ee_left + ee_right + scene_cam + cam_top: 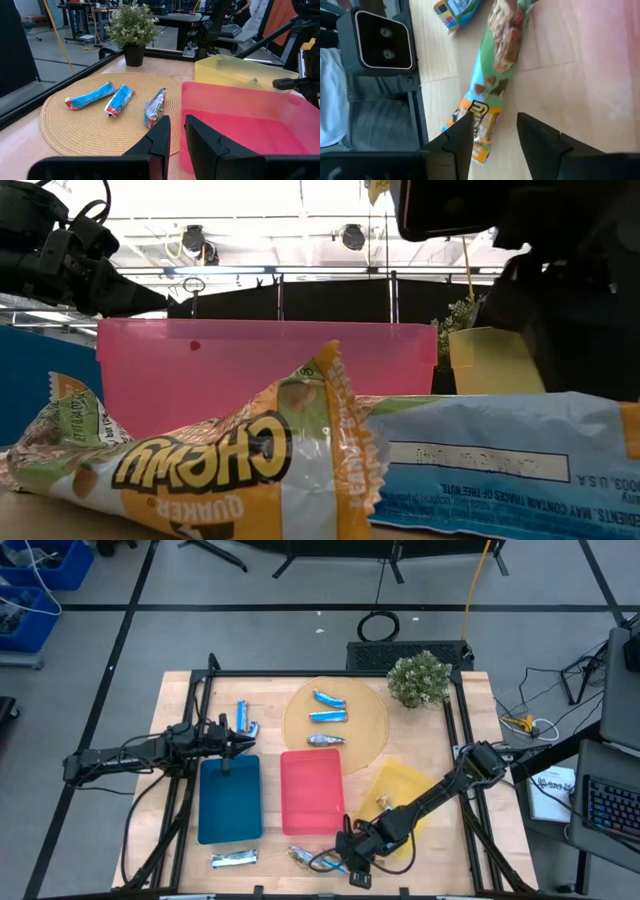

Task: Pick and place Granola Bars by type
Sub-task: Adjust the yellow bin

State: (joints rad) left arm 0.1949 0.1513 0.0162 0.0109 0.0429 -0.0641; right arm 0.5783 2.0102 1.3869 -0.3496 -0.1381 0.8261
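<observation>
Fig.: R gripper [495,132], jaws spread w/ nothing between, hovers beside the green-orange granola bar [492,75] at the table's front edge, near the red tray [311,791]; I judge it's lining up a pick. R arm reaches low across the yellow tray [400,783]. L gripper [176,131], jaws narrowly apart, empty, waits above the blue tray [230,797]. Three bars lie on the woven mat [365,725].

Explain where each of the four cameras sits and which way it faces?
High: overhead, looking down; both arms show.
Low: table height, behind a Chewy bar; arms overhead.
Left wrist: faces the woven mat; left gripper slightly parted.
Right wrist: looks down; right gripper open over that bar.
Shared: the red tray.
</observation>
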